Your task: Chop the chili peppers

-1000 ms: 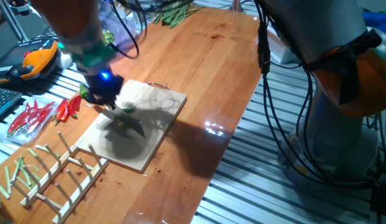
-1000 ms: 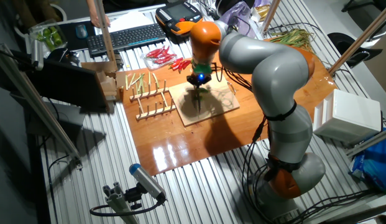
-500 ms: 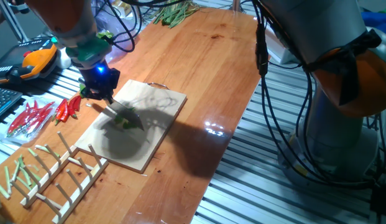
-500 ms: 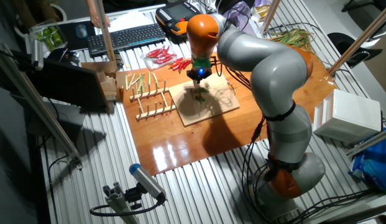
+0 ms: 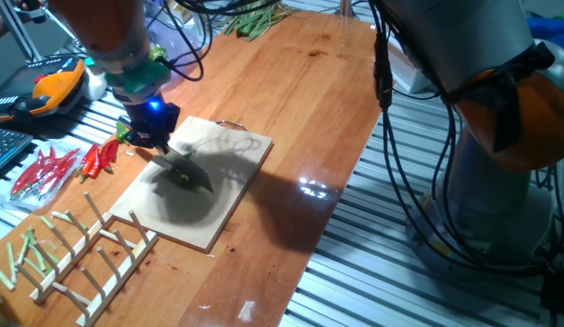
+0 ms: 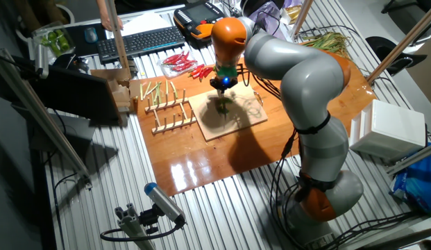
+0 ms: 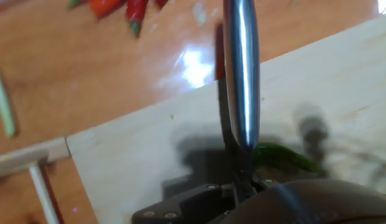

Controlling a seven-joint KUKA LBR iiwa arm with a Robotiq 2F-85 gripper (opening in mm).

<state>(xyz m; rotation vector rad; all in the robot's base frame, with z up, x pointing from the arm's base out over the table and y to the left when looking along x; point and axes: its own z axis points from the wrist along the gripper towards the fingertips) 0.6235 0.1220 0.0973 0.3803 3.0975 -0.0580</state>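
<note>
A green chili pepper [image 7: 286, 157] lies on the pale wooden cutting board [image 7: 137, 143], partly under the blade. My gripper [image 5: 151, 134] is shut on a knife [image 5: 186, 171], whose steel blade [image 7: 241, 74] slants down onto the board [image 5: 232, 168] across the chili. In the one fixed view the chili is mostly hidden under the dark blade. The other fixed view shows the gripper [image 6: 223, 85] above the middle of the board [image 6: 246, 118], with the knife tip down on it.
Red chilies [image 5: 98, 160] lie just left of the board, with more in a bag [image 6: 178, 61]. A wooden rack [image 5: 86, 259] with pale green stalks stands at the front left. Long green stalks [image 5: 254, 20] lie at the table's far end. An orange pendant [image 5: 54, 86] sits at the left.
The knife lifted and drew back to the left half a second ago, then came down and to the right again onto the chili. The board has not moved.
</note>
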